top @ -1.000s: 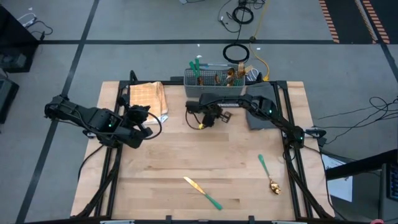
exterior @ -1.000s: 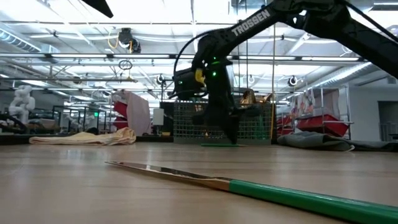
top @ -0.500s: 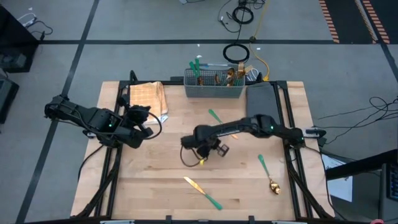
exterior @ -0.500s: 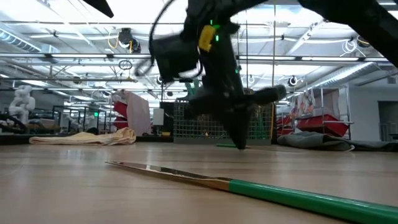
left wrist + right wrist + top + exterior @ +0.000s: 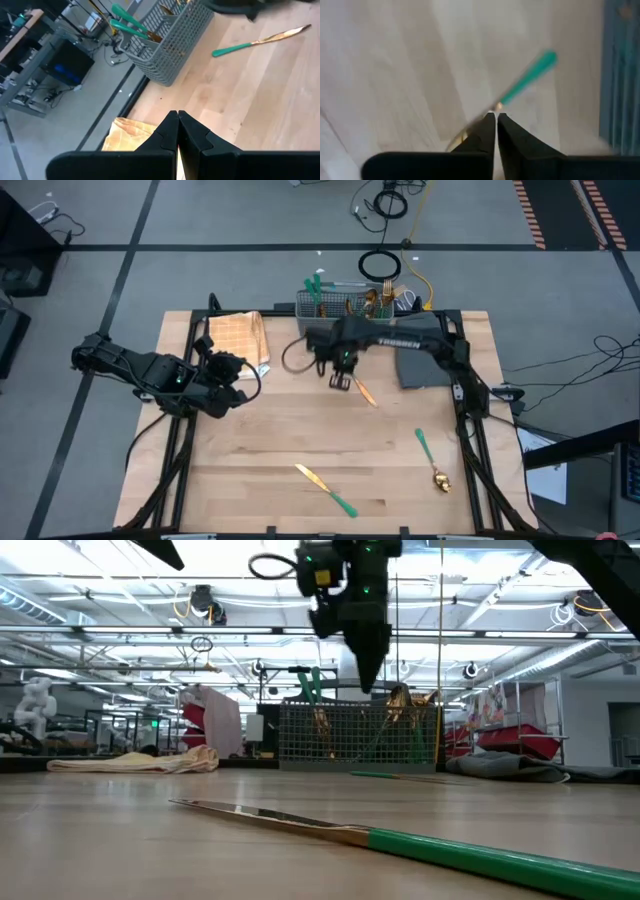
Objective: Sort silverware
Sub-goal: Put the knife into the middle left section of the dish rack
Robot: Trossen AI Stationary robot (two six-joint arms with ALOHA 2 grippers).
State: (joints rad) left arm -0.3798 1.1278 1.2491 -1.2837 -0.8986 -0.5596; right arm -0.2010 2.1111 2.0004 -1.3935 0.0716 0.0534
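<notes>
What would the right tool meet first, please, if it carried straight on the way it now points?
Probably the knife lying on the table in front of the cutlery basket. The right tool, shut and empty, hangs above the wood pointing down; its wrist view puts the knife just beyond its tips, though depth is unclear.

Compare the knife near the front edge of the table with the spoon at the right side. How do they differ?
The knife has a long flat gold blade; the spoon ends in a small rounded gold bowl. The knife's green handle points toward the front right; the spoon's points toward the back. The knife lies near the middle of the front edge, the spoon farther right. Both lie loose on the wood, gold with green handles.
</notes>
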